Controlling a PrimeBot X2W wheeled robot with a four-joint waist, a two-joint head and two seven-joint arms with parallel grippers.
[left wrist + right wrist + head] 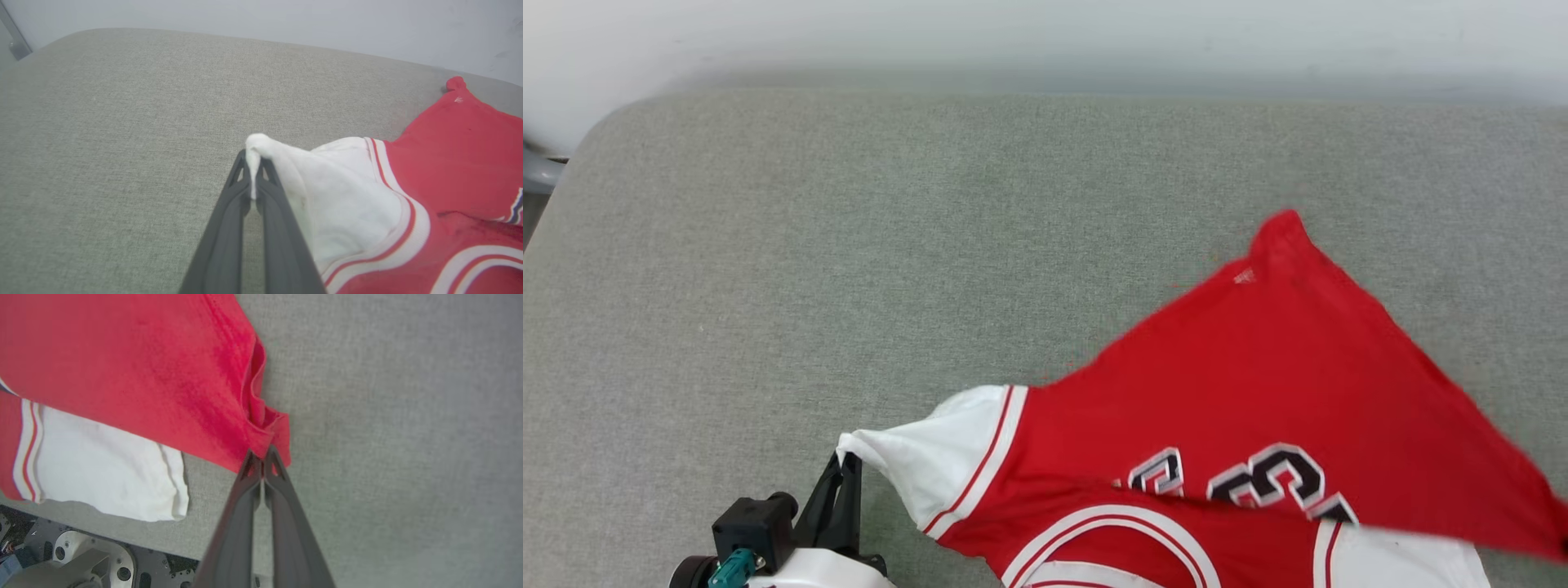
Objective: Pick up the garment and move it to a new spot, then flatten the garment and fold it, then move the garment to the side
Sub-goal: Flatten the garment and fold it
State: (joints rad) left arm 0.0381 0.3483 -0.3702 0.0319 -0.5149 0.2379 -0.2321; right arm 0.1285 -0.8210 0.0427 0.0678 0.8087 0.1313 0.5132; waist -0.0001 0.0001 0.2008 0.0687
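**Head view:** one garment (1258, 384) spreads over the near right of the pad (849, 245), its red body folded across the print (1258, 482). The left gripper (849, 467) pinches a sleeve (931, 457) by its tip.

**Left wrist view:** the jaws are pressed together on a thin tuft, which a hard pull could slip free.

**Right wrist view:** the right gripper (262, 455) pinches the hem corner (273, 428). Uneven pulling would likely trap the fold.

**Count:** one garment, two grippers, two sleeves.
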